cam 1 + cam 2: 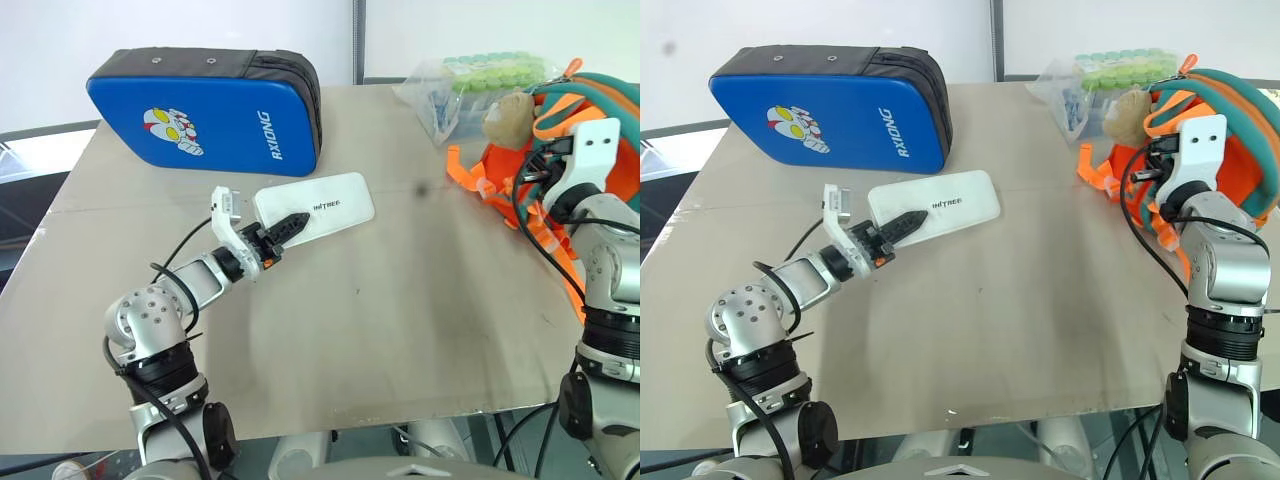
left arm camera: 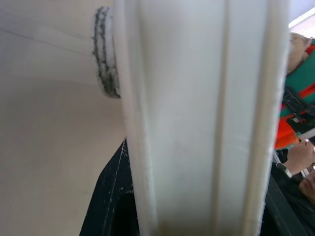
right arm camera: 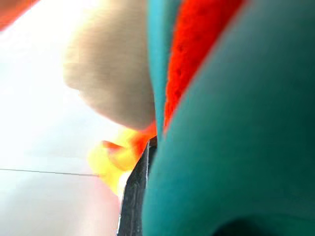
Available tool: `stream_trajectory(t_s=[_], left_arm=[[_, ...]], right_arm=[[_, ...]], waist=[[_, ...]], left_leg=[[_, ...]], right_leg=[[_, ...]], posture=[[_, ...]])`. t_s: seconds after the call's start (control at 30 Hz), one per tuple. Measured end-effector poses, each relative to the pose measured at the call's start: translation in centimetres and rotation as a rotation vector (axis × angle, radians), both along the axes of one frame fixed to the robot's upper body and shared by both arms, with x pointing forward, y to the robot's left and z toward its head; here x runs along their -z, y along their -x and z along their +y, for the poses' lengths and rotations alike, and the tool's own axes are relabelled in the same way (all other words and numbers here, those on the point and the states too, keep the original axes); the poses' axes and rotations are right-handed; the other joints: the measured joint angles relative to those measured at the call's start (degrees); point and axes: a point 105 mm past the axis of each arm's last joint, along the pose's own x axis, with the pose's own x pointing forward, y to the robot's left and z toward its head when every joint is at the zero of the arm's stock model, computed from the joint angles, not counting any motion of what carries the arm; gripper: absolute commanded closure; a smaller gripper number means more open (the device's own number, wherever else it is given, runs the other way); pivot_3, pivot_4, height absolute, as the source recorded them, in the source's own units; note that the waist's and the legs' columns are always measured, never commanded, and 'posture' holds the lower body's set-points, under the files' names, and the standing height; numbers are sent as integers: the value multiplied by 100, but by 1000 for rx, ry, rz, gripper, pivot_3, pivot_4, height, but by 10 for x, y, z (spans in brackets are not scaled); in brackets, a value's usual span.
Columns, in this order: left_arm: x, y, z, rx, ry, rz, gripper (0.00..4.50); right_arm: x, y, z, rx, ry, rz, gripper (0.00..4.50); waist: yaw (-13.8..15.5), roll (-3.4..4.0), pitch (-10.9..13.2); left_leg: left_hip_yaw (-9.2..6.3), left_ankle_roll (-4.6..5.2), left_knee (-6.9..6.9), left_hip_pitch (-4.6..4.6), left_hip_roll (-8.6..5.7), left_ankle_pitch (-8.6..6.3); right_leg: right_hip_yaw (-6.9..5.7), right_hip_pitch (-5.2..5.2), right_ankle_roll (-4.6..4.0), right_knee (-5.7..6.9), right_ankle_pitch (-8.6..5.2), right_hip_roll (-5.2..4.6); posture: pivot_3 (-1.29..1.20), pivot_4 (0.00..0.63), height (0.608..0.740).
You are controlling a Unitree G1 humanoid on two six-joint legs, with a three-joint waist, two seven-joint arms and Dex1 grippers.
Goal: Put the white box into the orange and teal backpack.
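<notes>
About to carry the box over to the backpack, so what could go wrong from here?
The left gripper pinches only one end of the white box, so it may swing or slip. The right gripper is shut on the backpack among loose orange straps, which could snag.

Bare table lies open beside the left gripper's fingers; the big blue case blocks beyond them.
</notes>
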Motion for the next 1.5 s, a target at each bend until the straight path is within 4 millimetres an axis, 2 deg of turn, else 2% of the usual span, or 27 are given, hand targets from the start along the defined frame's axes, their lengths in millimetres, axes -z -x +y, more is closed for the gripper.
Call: stream_trajectory(t_s=[0.07,0.17,0.2,0.3,0.4,0.47,0.53,0.67,0.73,0.83,0.9,0.97,1.07,1.27,1.5], left_arm=[[-9,-2,2,-31,-1,-53,3417],[-26,-7,9,-82,9,-139,3417],[-27,-7,9,-86,9,-143,3417],[-38,-11,17,-136,5,-194,3417],[-50,-11,28,-187,28,-243,3417],[-59,-10,36,-229,59,-313,3417],[-64,-7,41,-254,61,-353,3417],[-68,24,59,-198,30,-428,3417],[-73,40,62,-119,-24,-471,3417],[-89,67,55,98,-198,-556,3417],[-97,74,49,184,-247,-606,3417],[-99,72,39,263,-300,-656,3417],[-96,67,26,368,-384,-708,3417],[-94,52,-5,548,-507,-844,3417],[-80,23,-71,699,-623,-967,3417]], right_arm=[[-19,8,36,-248,-63,-44,4417],[-53,38,78,-595,-98,-100,4417],[-54,39,79,-610,-98,-102,4417],[-56,61,98,-817,-98,-60,4417],[-54,94,116,-1047,-38,10,4417],[-51,111,121,-1147,-21,53,4417],[-48,113,123,-1159,-3,64,4417],[-7,104,115,-1097,90,193,4417],[3,104,106,-1098,106,241,4417],[-6,125,88,-1217,122,299,4417],[-15,134,78,-1262,128,304,4417],[-21,141,73,-1296,128,310,4417],[-20,148,69,-1330,128,317,4417],[-19,144,68,-1298,159,278,4417],[-20,139,73,-1278,186,197,4417]], waist=[[-45,3,6],[-56,3,6],[-56,3,6],[-56,3,6],[-42,3,6],[-26,2,6],[-21,1,5],[3,0,4],[26,-2,6],[96,4,13],[114,10,16],[121,10,16],[116,10,16],[107,10,16],[189,9,17]], left_leg=[[-3,1,0,0,6,0],[-23,1,0,-3,9,-1],[-24,1,0,-4,8,-1],[-25,1,0,-10,7,-1],[-34,0,3,-34,6,-1],[-35,-1,12,-62,3,0],[-33,-1,13,-64,2,0],[-28,-1,12,-68,3,0],[-28,-1,15,-78,2,0],[-20,24,19,-79,-1,-14],[-26,28,21,-66,2,-17],[-29,29,23,-62,5,-16],[-28,29,30,-61,15,-16],[-24,27,32,-66,17,-15],[-21,13,48,-86,9,-7]], right_leg=[[-1,0,-1,0,0,6],[-15,3,-2,-1,0,9],[-16,3,-2,-2,0,8],[-19,1,-2,-8,0,5],[-29,-10,-1,-23,0,1],[-31,-32,0,-23,2,-4],[-28,-33,1,-24,2,-5],[-26,-40,1,-24,2,-6],[-27,-47,1,-21,2,-5],[-51,-35,-1,-27,1,-5],[-63,-14,-1,-40,0,-4],[-70,-2,-2,-47,1,0],[-70,2,-9,-47,8,11],[-68,0,-8,-52,10,9],[-65,1,13,-76,22,6]], posture=[[0,150,740],[0,150,740],[0,150,740],[0,150,740],[0,150,740],[0,150,740],[0,150,740],[0,150,740],[0,150,740],[0,150,740],[0,150,740],[0,150,740],[0,150,740],[0,150,740],[0,150,740]])
